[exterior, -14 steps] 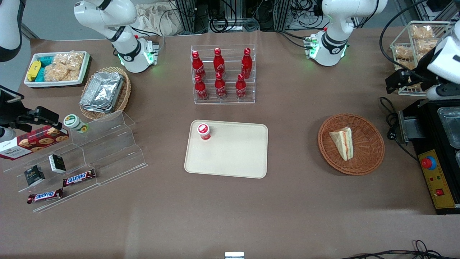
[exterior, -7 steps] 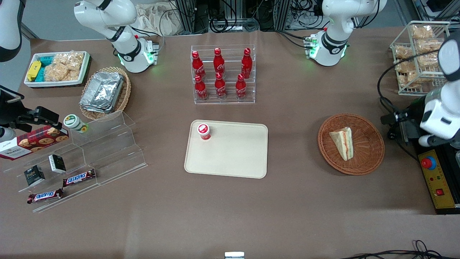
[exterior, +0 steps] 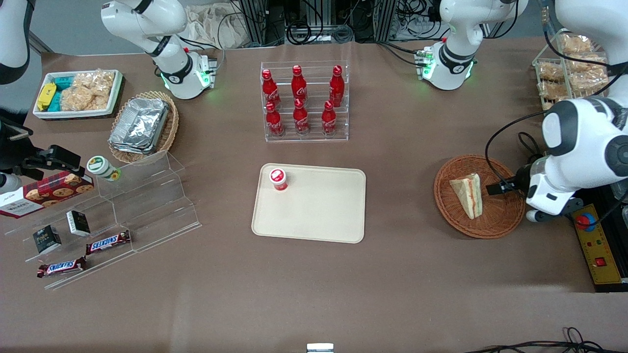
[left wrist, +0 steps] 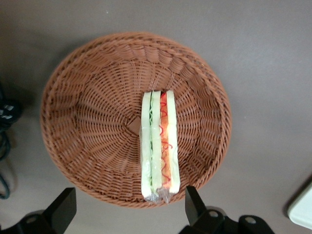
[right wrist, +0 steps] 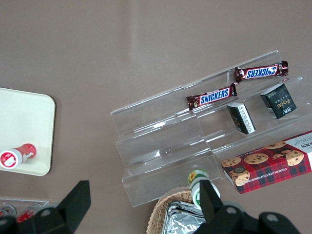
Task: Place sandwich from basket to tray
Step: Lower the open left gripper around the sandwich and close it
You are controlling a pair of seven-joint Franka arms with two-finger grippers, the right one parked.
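Listing from the parked arm's end of the table: a white bin of snack packets sat by that end's rear edge, with a tan basket of foil containers beside it. Nearer the camera stood a clear stepped stand carrying a cookie box, a green-lidded jar, two small dark cartons and two Snickers bars.

At the table's middle, a clear rack held six red bottles. Nearer the camera than the rack lay the tray, cream-beige, with a small red-capped bottle standing at its corner nearest the rack on the parked arm's side.

Toward the working arm's end rested the basket, reddish-brown and round, well apart from the tray. The sandwich lay inside it, wrapped, its red and green filling edge turned upward in the wrist view, reaching from the basket's middle to its rim.

The gripper hovered above the basket's rim on the working arm's side, fingers spread wide and clear of the sandwich, holding nothing. A wire rack of bagged golden snacks stood at the table's rear corner at this end, and a black control box with a red button sat along the end edge.
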